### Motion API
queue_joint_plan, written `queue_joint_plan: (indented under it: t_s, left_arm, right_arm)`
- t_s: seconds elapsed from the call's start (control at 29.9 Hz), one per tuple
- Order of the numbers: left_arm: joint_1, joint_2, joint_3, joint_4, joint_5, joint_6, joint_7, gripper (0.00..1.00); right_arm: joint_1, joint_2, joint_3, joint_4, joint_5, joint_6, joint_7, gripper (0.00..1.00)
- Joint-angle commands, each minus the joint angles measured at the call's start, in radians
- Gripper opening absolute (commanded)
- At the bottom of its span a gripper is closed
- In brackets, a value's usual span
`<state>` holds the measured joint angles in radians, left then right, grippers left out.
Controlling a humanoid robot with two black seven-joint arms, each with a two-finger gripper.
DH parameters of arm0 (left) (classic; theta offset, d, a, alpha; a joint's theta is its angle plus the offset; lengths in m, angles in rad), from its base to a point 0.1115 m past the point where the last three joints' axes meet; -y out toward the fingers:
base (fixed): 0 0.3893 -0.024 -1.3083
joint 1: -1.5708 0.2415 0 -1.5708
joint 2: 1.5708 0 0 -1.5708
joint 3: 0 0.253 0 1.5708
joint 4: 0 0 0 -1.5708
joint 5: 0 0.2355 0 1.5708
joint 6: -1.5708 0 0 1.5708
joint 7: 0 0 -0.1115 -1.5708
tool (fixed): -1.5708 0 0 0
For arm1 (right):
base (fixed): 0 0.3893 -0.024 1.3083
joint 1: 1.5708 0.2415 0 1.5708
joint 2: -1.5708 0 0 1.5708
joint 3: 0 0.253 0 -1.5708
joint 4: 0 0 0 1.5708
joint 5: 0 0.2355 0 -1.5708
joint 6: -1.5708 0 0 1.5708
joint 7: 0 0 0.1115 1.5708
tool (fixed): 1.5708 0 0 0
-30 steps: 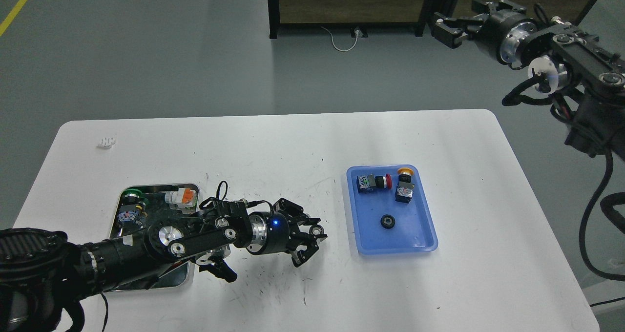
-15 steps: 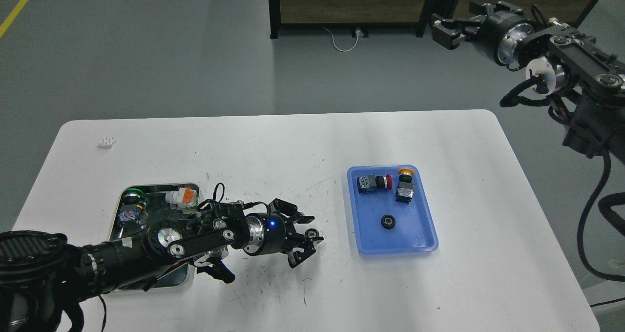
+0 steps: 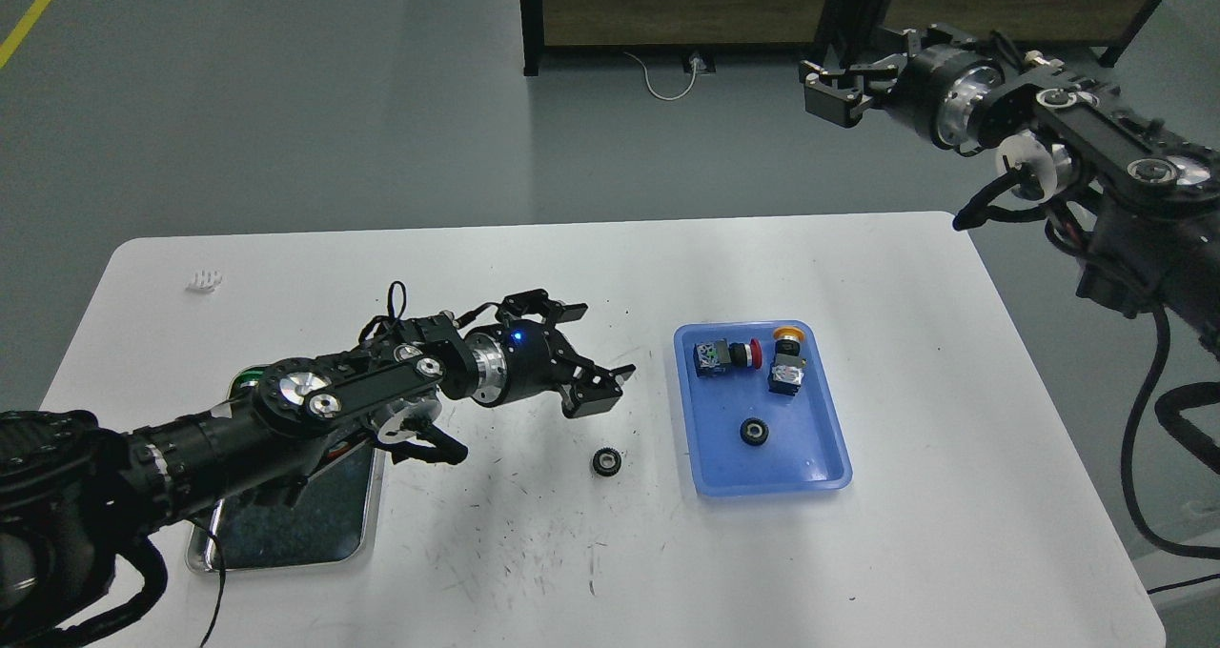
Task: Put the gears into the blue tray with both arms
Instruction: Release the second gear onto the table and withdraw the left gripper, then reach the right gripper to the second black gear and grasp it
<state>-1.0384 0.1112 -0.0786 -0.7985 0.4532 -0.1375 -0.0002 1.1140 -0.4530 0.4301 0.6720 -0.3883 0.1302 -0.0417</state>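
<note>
One small black gear [image 3: 603,461] lies flat on the white table, left of the blue tray [image 3: 805,457] and apart from it. A second gear [image 3: 754,431] rests inside the tray, near its middle. My left gripper [image 3: 593,354] hovers above and slightly behind the loose gear, open, with nothing between its fingers. My right gripper [image 3: 831,89] is raised high beyond the table's far right edge, far from both gears. It looks open and empty.
Two push-button switches [image 3: 726,354] [image 3: 786,367] lie at the far end of the blue tray. A steel tray [image 3: 286,538] with a dark bottom sits at the front left, partly hidden under my left arm. A small white part [image 3: 206,279] lies at the far left.
The left gripper has let go of the gear, which now lies on the table. The gripper has risen and drawn back from it. The right arm has shifted left.
</note>
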Motion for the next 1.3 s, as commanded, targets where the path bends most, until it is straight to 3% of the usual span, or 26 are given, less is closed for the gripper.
queue_joint_plan:
  t_s: [0.0,0.27,0.54,0.74,1.04,1.27]
  left_arm:
    - [-0.023,0.171,-0.056,-0.015,-0.048,-0.008,0.003,0.98]
    - [-0.031,0.537,-0.153,-0.036,-0.065,-0.08,0.003,0.98]
    - [-0.031,0.792,-0.193,-0.038,-0.117,-0.157,-0.001,0.98]
    - [-0.031,0.872,-0.194,-0.038,-0.119,-0.188,-0.011,0.98]
    - [-0.031,0.887,-0.22,-0.038,-0.119,-0.189,-0.011,0.98]
    - [-0.041,0.887,-0.222,-0.036,-0.119,-0.189,-0.009,0.98]
  right_arm:
    - [-0.002,0.034,-0.054,0.044,0.003,0.002,-0.004,0.98]
    - [-0.011,0.119,-0.203,0.158,0.02,0.002,-0.017,0.98]
    - [-0.01,0.137,-0.384,0.305,0.039,0.003,-0.041,0.98]
    - [-0.009,0.134,-0.504,0.374,0.039,0.032,-0.044,0.98]
    - [-0.039,0.166,-0.593,0.383,0.039,0.037,-0.043,0.98]
    - [-0.109,0.209,-0.597,0.38,0.039,-0.017,-0.034,0.98]
